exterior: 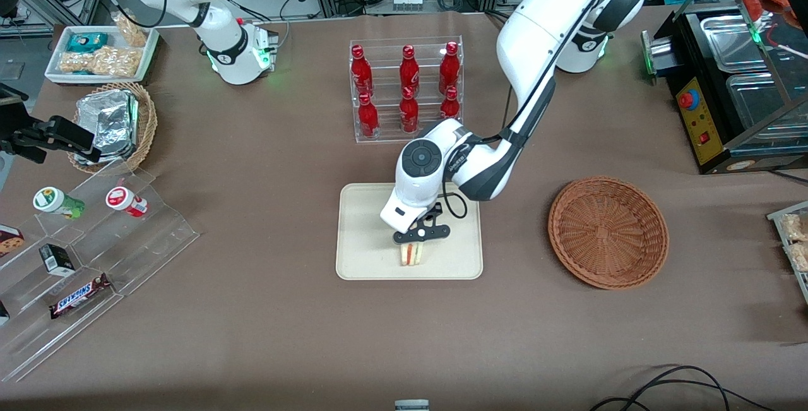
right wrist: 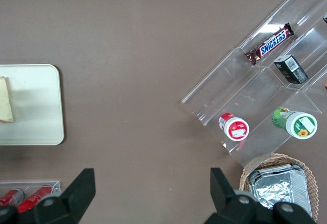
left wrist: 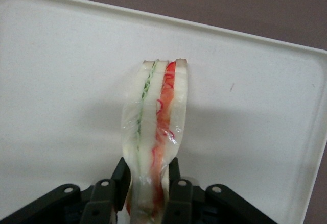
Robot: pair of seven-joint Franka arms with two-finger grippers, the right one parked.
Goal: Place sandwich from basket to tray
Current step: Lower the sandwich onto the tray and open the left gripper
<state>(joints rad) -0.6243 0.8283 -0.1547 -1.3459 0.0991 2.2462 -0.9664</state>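
The sandwich (exterior: 410,254) (left wrist: 158,117) is a clear-wrapped wedge of white bread with green and red-orange filling. It stands on edge over the part of the cream tray (exterior: 360,234) (left wrist: 61,81) nearest the front camera, low enough that its shadow joins it. My left gripper (exterior: 413,244) (left wrist: 148,175) is right above it, black fingers (left wrist: 121,180) shut on its upper end and pinching the wrap. The reddish-brown basket (exterior: 608,232) lies empty beside the tray, toward the working arm's end of the table. The right wrist view catches the sandwich (right wrist: 5,106) on the tray (right wrist: 36,106).
A clear rack of red bottles (exterior: 407,89) stands farther from the front camera than the tray. Toward the parked arm's end are a tan basket of foil packs (exterior: 113,124), a stepped acrylic shelf (exterior: 95,240) and a white snack tray (exterior: 101,51). A black machine (exterior: 726,83) sits at the working arm's end.
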